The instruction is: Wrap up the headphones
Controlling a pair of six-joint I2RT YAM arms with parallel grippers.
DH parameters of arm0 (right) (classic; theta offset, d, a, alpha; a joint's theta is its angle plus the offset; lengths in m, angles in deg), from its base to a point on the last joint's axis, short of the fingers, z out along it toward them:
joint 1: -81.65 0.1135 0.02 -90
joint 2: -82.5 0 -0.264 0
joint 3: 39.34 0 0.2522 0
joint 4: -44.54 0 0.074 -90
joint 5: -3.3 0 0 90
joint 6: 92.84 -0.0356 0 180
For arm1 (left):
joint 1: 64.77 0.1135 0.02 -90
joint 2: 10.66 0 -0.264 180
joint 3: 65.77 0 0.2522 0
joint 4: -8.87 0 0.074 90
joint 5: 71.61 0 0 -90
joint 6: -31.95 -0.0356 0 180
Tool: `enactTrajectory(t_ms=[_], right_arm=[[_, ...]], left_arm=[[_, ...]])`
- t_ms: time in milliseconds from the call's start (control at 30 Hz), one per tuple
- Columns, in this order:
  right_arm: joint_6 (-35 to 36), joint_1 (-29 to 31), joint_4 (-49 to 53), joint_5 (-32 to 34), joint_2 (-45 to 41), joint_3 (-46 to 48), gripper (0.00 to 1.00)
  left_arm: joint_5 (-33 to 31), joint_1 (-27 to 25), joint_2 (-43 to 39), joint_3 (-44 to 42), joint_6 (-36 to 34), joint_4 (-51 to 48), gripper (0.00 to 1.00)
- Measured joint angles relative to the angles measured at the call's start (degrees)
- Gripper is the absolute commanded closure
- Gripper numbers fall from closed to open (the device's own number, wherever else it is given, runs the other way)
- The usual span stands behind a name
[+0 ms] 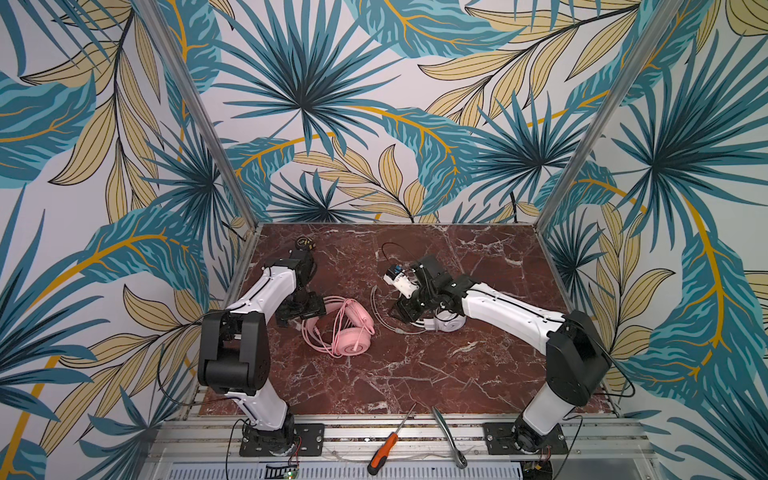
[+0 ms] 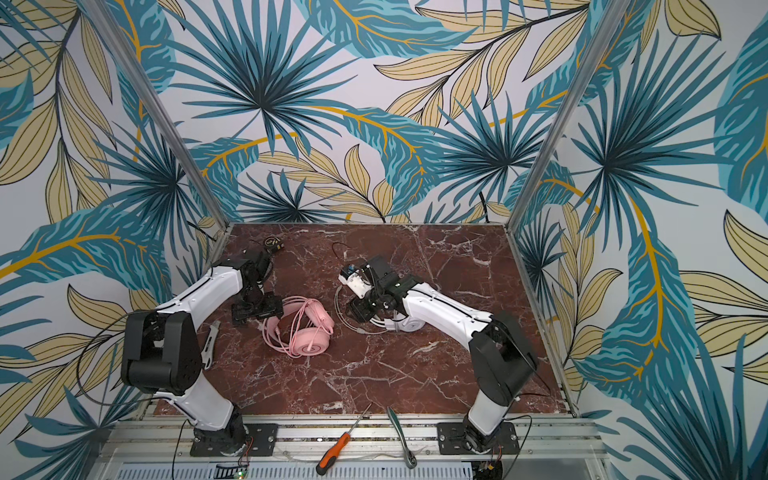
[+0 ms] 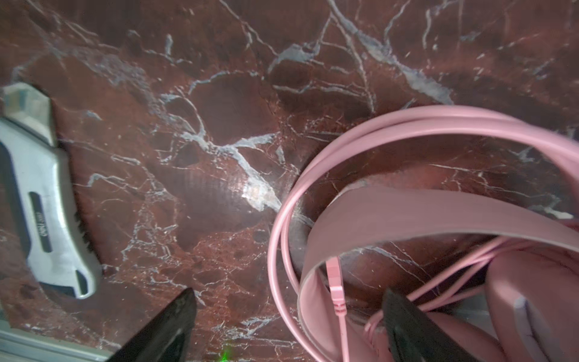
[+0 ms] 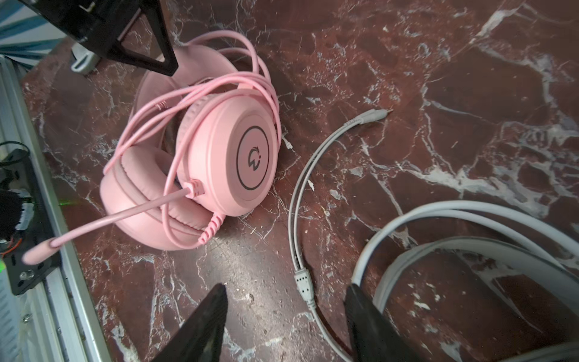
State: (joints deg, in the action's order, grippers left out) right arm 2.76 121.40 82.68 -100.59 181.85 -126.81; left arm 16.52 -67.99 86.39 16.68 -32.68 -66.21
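Pink padded over-ear headset (image 4: 219,156) looks wrapped, left tool (image 3: 288,293) open, empty, over its band; white over-ear headset (image 1: 451,324) isn't: thin cable (image 4: 300,200) loose btwn open jaws of right tool (image 4: 286,286).

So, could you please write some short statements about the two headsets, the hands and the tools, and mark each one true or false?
1. The pink cable lies in loops over the all-pink over-ear headset. True.
2. The thin white cable of the white over-ear headset is wound around its headband. False: what shows of it lies loose on the red marble table.
3. The right hand is open, with the white cable between its fingers. True.
4. The left hand is shut on the pink microphone arm. False: it is open, at the pink headband.
5. The orange-handled screwdriver lies beside the pink headset. False: it lies at the front metal rail.
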Motion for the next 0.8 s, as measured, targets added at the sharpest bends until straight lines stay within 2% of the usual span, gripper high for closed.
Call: enactTrajectory(t_ms=[167, 367, 433, 533, 800], right_arm=[[-1.09, 2.38, 1.25, 3.91, 6.29, -3.37, 0.43], [-2.16, 3.04, 2.4, 6.75, 9.6, -4.33, 0.46], [-2.14, 3.37, 3.02, 7.58, 10.54, -5.2, 0.47], [-2.16, 4.04, 3.67, 8.57, 12.17, -6.51, 0.49], [-2.4, 5.4, 5.03, 10.62, 17.55, -10.95, 0.52]], left_arm=[[0.04, 1.14, 3.37, -2.62, 0.09, 3.21, 0.24], [1.09, 2.89, 5.97, -3.58, 0.09, 6.27, 0.4], [1.4, 3.06, 6.43, -3.3, 0.04, 6.51, 0.42], [1.18, 3.41, 6.95, -2.67, -0.22, 6.56, 0.5], [-1.16, 6.99, 7.37, -2.08, -0.72, 7.23, 0.53]])
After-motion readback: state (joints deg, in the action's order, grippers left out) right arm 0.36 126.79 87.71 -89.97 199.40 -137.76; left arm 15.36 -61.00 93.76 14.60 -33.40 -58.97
